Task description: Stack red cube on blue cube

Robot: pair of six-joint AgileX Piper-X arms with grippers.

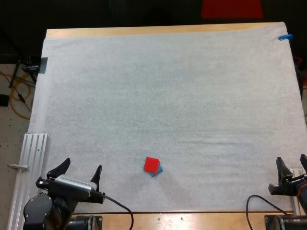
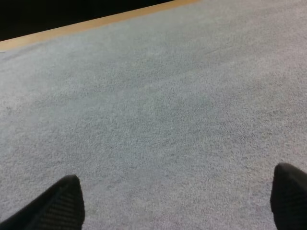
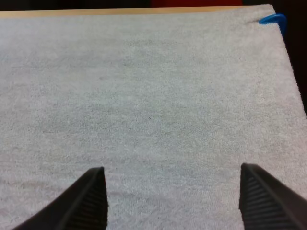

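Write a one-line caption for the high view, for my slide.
Red cube stacked on blue cube on the white mat; left tool and right tool open, away from it.

Right gripper (image 3: 171,168), fingers wide apart, over the white mat (image 3: 153,86).

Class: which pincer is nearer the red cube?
Left. The left pincer, open, is left of the red cube; the right pincer, open, is much farther off to its right.
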